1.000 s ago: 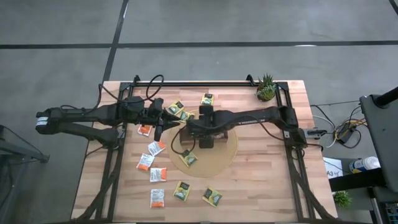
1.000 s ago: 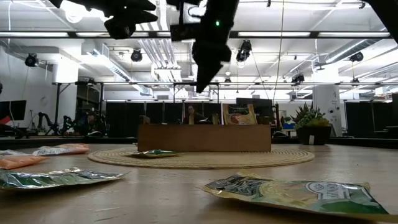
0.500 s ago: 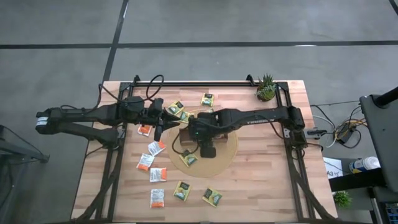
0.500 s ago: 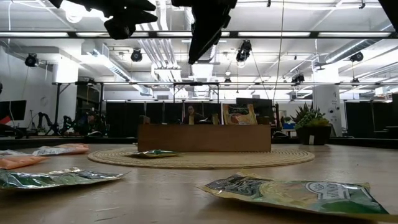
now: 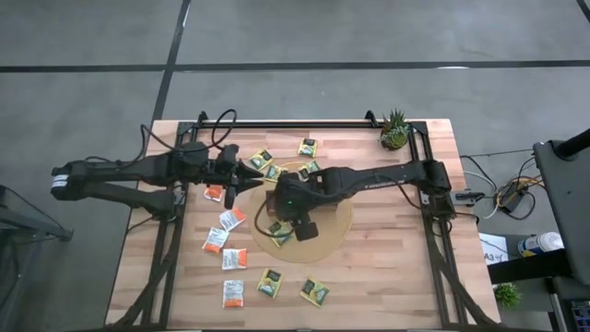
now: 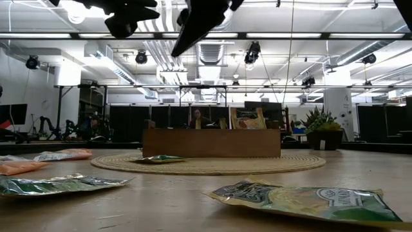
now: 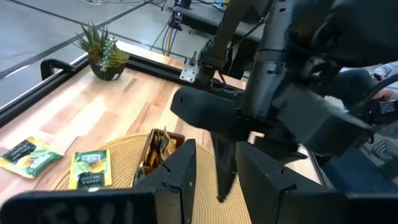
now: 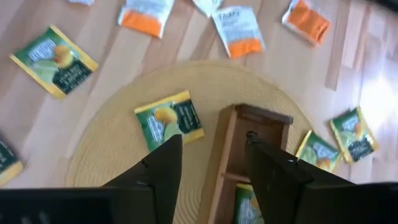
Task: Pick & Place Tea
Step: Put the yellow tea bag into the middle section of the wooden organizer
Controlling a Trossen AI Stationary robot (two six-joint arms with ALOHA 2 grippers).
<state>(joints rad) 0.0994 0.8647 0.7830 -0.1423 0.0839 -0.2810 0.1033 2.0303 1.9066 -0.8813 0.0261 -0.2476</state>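
The tea sachets lie scattered flat on the table: orange-and-white ones (image 5: 234, 259) to the left, green ones (image 5: 269, 282) near the front edge and by the far edge (image 5: 307, 148). One green sachet (image 8: 169, 120) lies flat on the round woven mat (image 5: 332, 231). The brown wooden tray (image 8: 249, 155) stands on the mat with green sachets (image 7: 160, 146) upright in it. My right gripper (image 8: 214, 140) hovers open and empty high over the tray's left end, slanting down toward the table's left. My left gripper (image 7: 216, 149) waits open, high up left of the mat.
A small potted plant (image 5: 395, 131) stands at the far right corner. Black frame rails run along the far edge and both sides. Bare wood lies right of the mat. In the low view both grippers (image 6: 193, 22) hang well above the tray (image 6: 212, 142).
My right gripper has risen from just above the tray and swung from pointing straight down to slanting toward the table's left. Its wrist has drifted toward the near-left. The sachets and tray have stayed in place.
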